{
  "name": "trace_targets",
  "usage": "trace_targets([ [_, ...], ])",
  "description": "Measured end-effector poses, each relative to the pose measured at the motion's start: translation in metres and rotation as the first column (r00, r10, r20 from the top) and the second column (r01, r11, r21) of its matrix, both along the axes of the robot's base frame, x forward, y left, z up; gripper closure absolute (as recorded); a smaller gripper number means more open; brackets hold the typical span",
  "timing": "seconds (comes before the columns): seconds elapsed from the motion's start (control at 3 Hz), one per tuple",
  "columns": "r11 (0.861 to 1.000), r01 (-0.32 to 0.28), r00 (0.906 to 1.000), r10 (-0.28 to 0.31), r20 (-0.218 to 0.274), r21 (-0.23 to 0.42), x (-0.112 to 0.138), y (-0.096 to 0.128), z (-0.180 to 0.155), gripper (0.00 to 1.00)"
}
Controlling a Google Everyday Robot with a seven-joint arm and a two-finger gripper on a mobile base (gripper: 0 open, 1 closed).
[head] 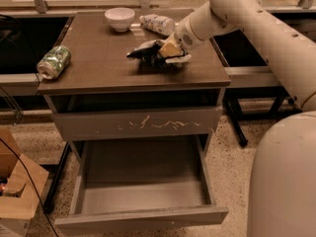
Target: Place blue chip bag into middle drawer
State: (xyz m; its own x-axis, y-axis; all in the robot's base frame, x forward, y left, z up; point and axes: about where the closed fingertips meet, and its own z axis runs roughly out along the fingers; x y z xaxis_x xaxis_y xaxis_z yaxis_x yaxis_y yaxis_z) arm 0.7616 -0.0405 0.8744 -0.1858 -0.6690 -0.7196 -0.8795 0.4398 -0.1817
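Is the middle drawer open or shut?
Open: the middle drawer is pulled out, floor showing. The tool holds the blue chip bag just above the cabinet top.

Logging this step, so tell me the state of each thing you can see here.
blue chip bag: in the gripper, just off the tabletop
gripper: holding the blue chip bag
middle drawer: pulled open
scratched drawer: shut
green soda can: on its side
white bowl: upright
bottle: on its side

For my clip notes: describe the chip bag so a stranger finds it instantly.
Just off the brown tabletop above the open drawer, look right of centre, in the hand. The blue chip bag is the dark crumpled packet, unlike the white bowl, pale bottle and green can.
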Motion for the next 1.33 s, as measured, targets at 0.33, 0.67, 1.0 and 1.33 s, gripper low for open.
trace_targets([
  [0.33, 0.993, -0.11, 0.9937, 0.11, 0.022, 0.039, -0.027, 0.014, 0.013, 1.0],
  [0.67, 0.958, -0.284, 0.9566, 0.279, 0.084, 0.049, -0.073, 0.021, 0.031, 1.0],
  [1.0, 0.915, -0.402, 0.9071, 0.394, 0.147, 0.025, -0.12, 0.012, 0.041, 1.0],
  [1.33, 0.884, -0.467, 0.8771, 0.464, 0.123, -0.008, -0.165, -0.008, 0.027, 1.0],
])
